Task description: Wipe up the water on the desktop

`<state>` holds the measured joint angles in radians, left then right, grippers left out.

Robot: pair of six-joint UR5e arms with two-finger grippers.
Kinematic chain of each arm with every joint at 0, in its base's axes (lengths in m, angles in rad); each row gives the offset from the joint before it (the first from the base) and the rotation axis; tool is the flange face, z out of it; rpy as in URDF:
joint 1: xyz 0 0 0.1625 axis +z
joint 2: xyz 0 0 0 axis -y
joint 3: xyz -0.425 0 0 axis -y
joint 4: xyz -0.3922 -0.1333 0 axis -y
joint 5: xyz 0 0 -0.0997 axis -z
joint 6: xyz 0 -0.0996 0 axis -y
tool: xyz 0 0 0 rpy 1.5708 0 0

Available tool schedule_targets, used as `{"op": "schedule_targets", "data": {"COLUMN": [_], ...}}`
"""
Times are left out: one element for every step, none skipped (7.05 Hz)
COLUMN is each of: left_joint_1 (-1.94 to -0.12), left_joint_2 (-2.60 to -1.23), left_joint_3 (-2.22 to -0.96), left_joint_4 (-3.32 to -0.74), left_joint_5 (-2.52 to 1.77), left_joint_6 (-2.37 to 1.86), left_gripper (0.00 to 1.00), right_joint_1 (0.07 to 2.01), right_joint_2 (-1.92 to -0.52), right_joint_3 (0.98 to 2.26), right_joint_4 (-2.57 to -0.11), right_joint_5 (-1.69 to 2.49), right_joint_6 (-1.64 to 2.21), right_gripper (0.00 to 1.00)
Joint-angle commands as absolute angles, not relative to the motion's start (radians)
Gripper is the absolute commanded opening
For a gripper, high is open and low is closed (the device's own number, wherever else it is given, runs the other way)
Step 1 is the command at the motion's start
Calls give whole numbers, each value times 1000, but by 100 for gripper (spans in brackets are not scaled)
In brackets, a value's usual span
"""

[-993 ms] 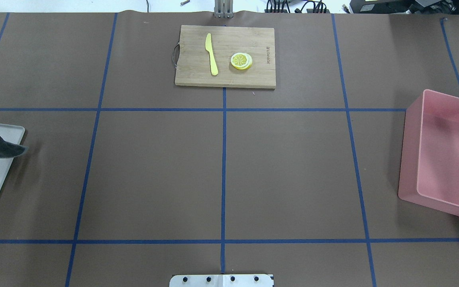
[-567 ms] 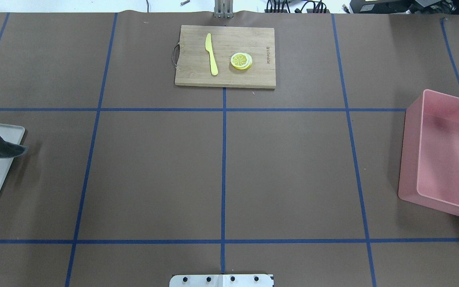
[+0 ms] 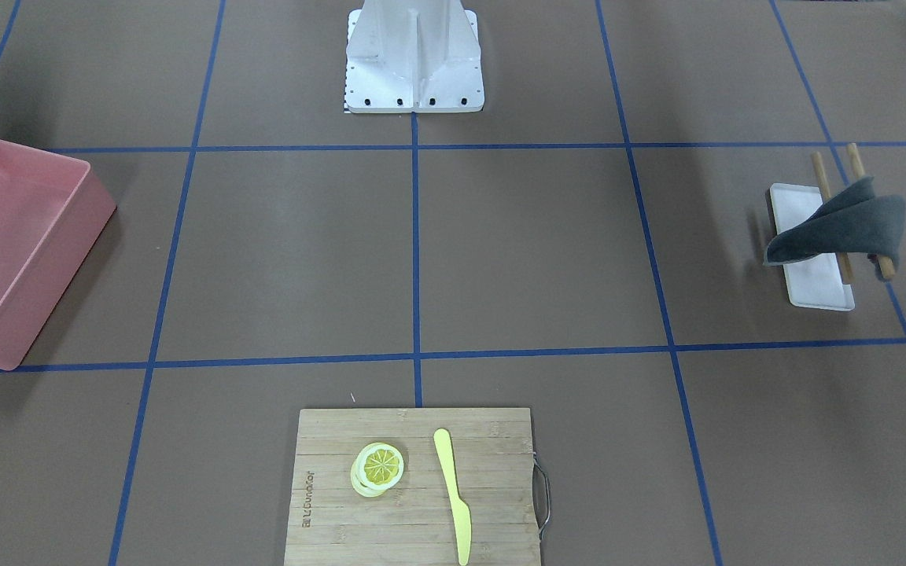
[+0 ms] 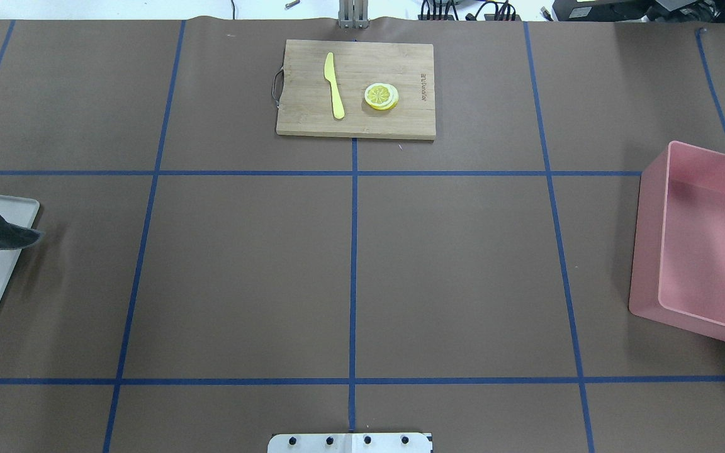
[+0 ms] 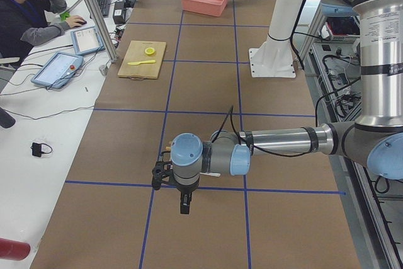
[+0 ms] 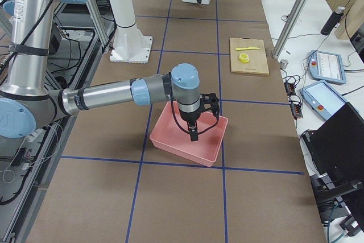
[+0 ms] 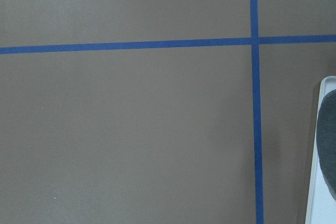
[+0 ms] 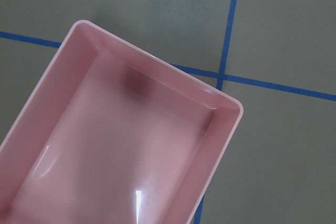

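**While both arms hang over the table, the cloth sits on its rack**

Although each arm shows clearly from the table ends, neither side view lets me tell whether its pincer is released or clenched. The left gripper (image 5: 184,207) points straight down above the desktop (image 4: 243,270), close to a crossing of the blue tape lines (image 4: 353,251). The right gripper (image 6: 194,135) points down over the open pink bin (image 4: 649,239), which stands at the robot's right end of the table, skewed to the tape grid.

The brown desktop appears in every view, flat and matte, divided into large rectangles by the tape. At the robot's left end a dark grey cloth (image 3: 838,228) drapes over two wooden rods (image 3: 819,169) that lie across a white tray (image 3: 815,291). The left wrist camera catches the edges of that tray and cloth at its right border.

On the far side from the robot lies a bamboo cutting board (image 4: 306,94) with a metal handle, carrying a yellow knife (image 4: 335,88) and stacked lemon slices (image 4: 381,96) set apart from each other. A person (image 5: 25,17) sits at a side desk beyond the table.
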<state>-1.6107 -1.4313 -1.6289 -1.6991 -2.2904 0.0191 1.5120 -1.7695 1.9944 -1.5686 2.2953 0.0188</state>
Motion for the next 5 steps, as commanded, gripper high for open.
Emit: {"op": "schedule_targets", "data": {"left_joint_1": [-1611, -1611, -1611, -1611, -1611], "left_joint_2": [-1446, -1450, -1453, -1468, -1480], "left_joint_3": [-1631, -1640, -1652, -1649, -1657], "left_joint_4": [-1700, -1700, -1700, -1695, -1703], "left_joint_5": [-2359, -2367, -2368, -2372, -2432], "left_joint_6": [8, -3, -3, -5, -5], "left_gripper": [98, 98, 98, 98, 98], "right_joint_1": [1513, 1513, 1513, 1513, 1513], "right_joint_2": [-1769, -1778, -1781, -1784, -1787], "right_joint_3": [1988, 1979, 1980, 1980, 1971], "right_joint_4": [-1569, -1569, -1568, -1569, -1569], "right_joint_5": [2309, 2301, 2284, 2280, 2279], "right_joint_6": [21, 9, 3, 5, 3], "right_gripper": [100, 100, 100, 100, 100]}}
